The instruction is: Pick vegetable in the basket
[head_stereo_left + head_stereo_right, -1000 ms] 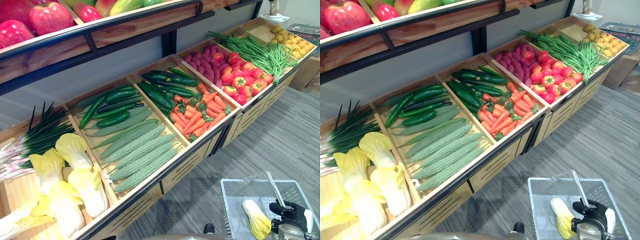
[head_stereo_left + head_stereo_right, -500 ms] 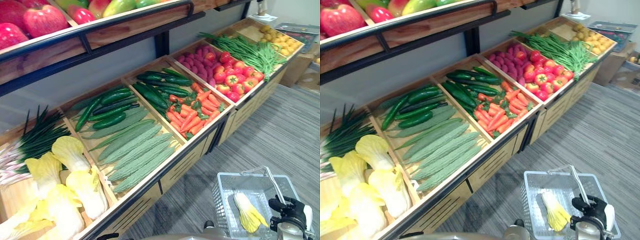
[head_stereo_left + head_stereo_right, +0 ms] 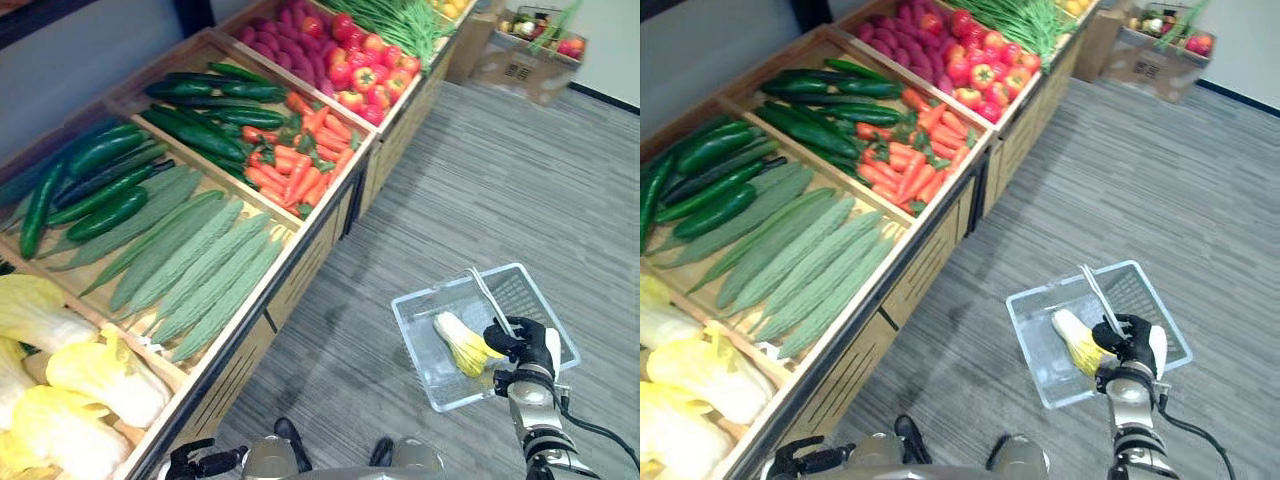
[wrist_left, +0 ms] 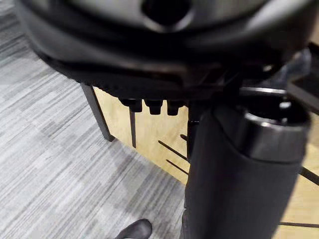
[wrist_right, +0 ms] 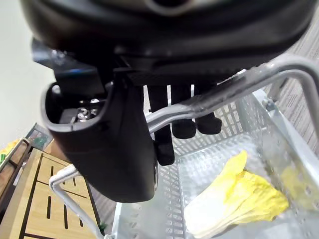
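A clear plastic basket [image 3: 415, 345] hangs over the grey carpet to the right of the display stand. My right hand [image 3: 530, 345] is shut on its metal handle [image 3: 487, 300], fingers curled round the bar [image 5: 234, 87]. One yellow-and-white napa cabbage [image 3: 460, 343] lies on the basket floor, also seen past my fingers [image 5: 234, 199]. My left hand [image 3: 195, 462] hangs low by the stand's front, relaxed and holding nothing.
The wooden stand runs along the left: napa cabbages [image 3: 80, 370], ridged green gourds [image 3: 190, 275], cucumbers [image 3: 90, 185], carrots [image 3: 300, 160], red tomatoes and peppers [image 3: 370, 80]. A cardboard box [image 3: 520, 55] with produce sits at the far end. Grey carpet [image 3: 450, 180] stretches rightward.
The camera has swung down and to the right, so the stand slid left and the upper fruit shelf left view. The basket stays in my right hand with the cabbage inside.
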Robot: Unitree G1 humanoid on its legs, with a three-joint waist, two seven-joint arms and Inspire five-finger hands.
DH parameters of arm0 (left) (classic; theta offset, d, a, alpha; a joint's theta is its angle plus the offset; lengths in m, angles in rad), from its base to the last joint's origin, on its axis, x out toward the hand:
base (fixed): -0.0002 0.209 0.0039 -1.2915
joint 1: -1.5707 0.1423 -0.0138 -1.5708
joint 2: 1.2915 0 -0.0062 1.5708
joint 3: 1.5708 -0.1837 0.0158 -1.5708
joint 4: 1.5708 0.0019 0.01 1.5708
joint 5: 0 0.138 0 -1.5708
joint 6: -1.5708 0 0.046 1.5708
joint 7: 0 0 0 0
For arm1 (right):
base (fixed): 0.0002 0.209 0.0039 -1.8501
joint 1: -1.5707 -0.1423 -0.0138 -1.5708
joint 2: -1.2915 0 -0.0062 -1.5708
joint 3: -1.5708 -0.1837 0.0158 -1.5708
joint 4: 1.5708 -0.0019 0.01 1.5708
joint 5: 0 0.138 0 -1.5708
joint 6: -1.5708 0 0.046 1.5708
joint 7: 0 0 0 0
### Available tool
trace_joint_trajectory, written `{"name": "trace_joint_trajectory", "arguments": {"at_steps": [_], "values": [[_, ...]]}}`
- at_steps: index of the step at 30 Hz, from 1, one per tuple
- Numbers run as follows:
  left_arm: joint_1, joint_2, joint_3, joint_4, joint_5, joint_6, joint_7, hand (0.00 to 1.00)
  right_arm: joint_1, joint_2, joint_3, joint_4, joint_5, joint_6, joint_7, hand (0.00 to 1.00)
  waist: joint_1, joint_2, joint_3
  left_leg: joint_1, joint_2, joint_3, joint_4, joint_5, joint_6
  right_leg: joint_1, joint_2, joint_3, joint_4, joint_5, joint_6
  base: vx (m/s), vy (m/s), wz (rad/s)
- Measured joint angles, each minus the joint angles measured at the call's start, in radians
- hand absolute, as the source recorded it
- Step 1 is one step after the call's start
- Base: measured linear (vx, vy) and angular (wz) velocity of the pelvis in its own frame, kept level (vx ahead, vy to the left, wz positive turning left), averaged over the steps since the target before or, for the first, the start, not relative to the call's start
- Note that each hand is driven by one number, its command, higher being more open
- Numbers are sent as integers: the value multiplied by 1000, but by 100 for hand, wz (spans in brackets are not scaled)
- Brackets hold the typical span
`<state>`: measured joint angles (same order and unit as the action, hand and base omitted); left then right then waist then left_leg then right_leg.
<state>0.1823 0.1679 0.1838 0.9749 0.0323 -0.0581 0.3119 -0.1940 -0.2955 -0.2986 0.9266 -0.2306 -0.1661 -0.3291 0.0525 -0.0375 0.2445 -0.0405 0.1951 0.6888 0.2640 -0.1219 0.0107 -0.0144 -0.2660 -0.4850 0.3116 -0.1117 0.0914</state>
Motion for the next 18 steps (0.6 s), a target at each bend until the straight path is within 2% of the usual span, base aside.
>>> {"name": "trace_joint_trajectory", "arguments": {"at_steps": [1, 2, 4, 5, 7, 9, 13, 14, 15, 16, 18], "values": [[0, 2, 0, 1, 2, -1, 8, 100, 6, 0, 18, 0, -3, -2, 3, 0, -2, 1, -1, -1, 21, 14, 34, -1, -2, 20, 15, -15, -44, -18, 26, -87, -284, -66], [-1, 1, -1, 1, 6, -1, 10, 100, 16, 0, 19, -4, -3, -2, 4, 0, -6, 6, -3, -3, 32, 13, 49, -2, -6, 30, 26, -15, -61, -29, 29, -73, -287, -39], [0, -24, -9, 11, 24, -8, 12, 100, 74, -14, 19, -17, -3, 4, 3, 0, -28, 44, -22, -7, 78, 3, 62, 13, -43, 35, 65, -26, -60, -40, 13, -98, -254, -7], [1, -28, -13, 15, 28, -7, 13, 100, 86, -16, 19, -20, -3, 9, 3, 0, -35, 51, -25, -1, 84, 1, 57, 20, -52, 33, 69, -26, -46, -47, 6, -114, -222, -4], [5, -25, -22, 23, 38, -7, 25, 100, 127, -19, 19, -42, -4, 29, 3, 0, -61, 53, -27, 7, 90, -8, 49, 32, -65, -7, 55, -19, 58, -113, -19, -121, -189, -3], [5, -16, -41, 24, 40, -6, 28, 100, 146, -26, 19, -50, -4, 41, 3, 0, -74, 51, -25, 8, 93, -11, 53, 40, -73, -45, 38, -3, 139, -151, -37, -117, -155, -10], [7, -13, -58, 25, 52, 6, 31, 100, 197, -43, 15, -149, -3, 60, 4, 0, -96, 48, -23, 27, 98, -20, 58, 73, -73, -75, 38, 34, 203, -192, -70, -153, -174, -26], [7, -14, -58, 25, 55, 7, 33, 100, 216, -48, 15, -179, -3, 61, 4, 0, -106, 50, -24, 22, 103, -54, 85, 95, -74, -77, 39, 56, 210, -198, -75, -147, -179, -46], [10, -14, -57, 25, 55, 7, 34, 100, 222, -53, 15, -192, -3, 61, 4, 0, -110, 48, -23, 2, 104, -129, 139, 119, -55, -79, 40, 93, 211, -201, -72, -165, -199, -59], [12, -15, -58, 25, 55, 7, 34, 100, 223, -55, 15, -194, -4, 61, 4, 0, -108, 47, -23, -17, 95, -182, 163, 122, -56, -82, 40, 120, 211, -201, -73, -136, -145, -94], [22, -48, -60, 18, 51, 2, 31, 100, 218, -65, 16, -192, -5, 56, 3, 0, -106, 46, -24, -29, 11, -378, 132, 95, -92, -121, 42, 244, 209, -186, -74, -76, -36, -124]]}}
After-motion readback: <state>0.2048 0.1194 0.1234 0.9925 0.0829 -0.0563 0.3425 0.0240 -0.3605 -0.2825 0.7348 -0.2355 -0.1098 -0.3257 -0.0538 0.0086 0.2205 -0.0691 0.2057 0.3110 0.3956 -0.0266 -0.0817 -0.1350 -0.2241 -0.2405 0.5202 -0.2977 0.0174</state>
